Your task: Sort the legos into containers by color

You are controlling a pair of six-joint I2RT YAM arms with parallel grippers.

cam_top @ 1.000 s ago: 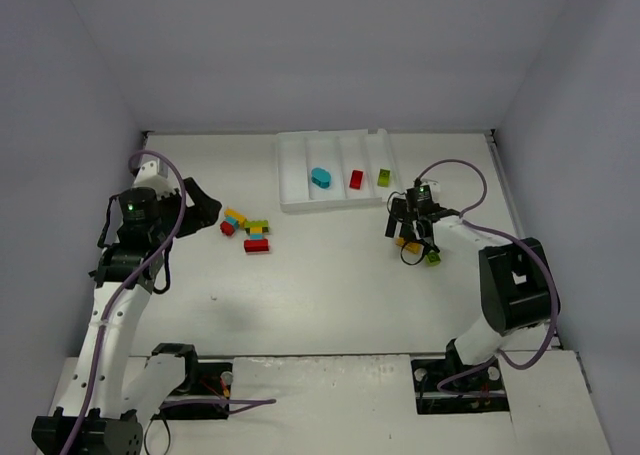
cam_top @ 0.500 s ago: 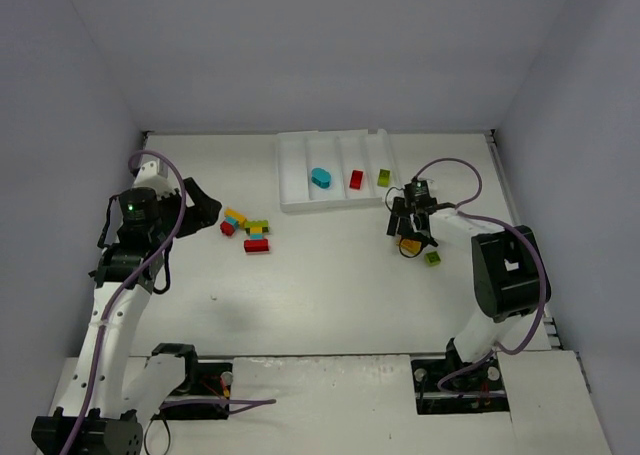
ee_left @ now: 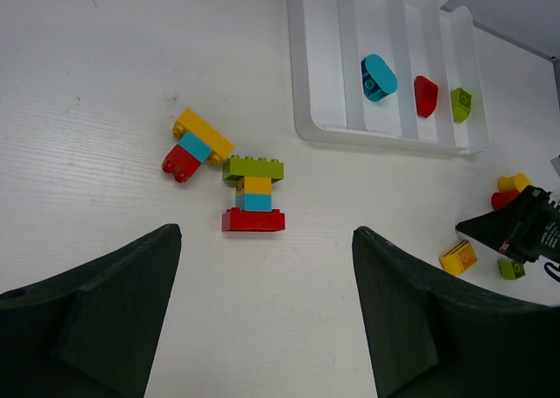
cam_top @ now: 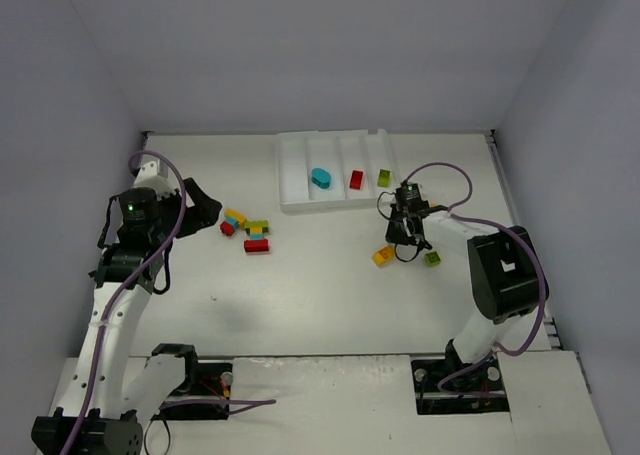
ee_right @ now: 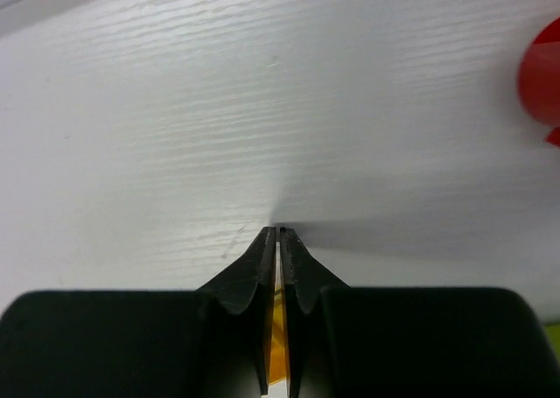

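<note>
The right tool [ee_right: 278, 233] stood low over the table [cam_top: 320, 285] with its fingers pressed together and nothing clamped at their tips; only a thin yellow sliver showed through the slit further back. In the overhead view a loose yellow brick [cam_top: 383, 256] lay on the table at about 7 o'clock from that tool, close by but apart from it. A small lime-green brick [cam_top: 432, 258] lay at about 5 o'clock.

The left tool [ee_left: 265, 236] hung wide open and held nothing. At its 4 o'clock were two multicolour stacks. The nearer stack [ee_left: 254, 195] ran lime green, yellow, cyan and red, and the other stack [ee_left: 194, 146] ran yellow, cyan and red.

The white tray [ee_left: 324, 66] sat at 12 o'clock on the table. Counting from its 9 o'clock side, a cyan rounded brick [ee_left: 378, 75] lay in the second compartment, a red brick [ee_left: 425, 95] in the third and a lime-green piece [ee_left: 460, 103] in the fourth.
</note>
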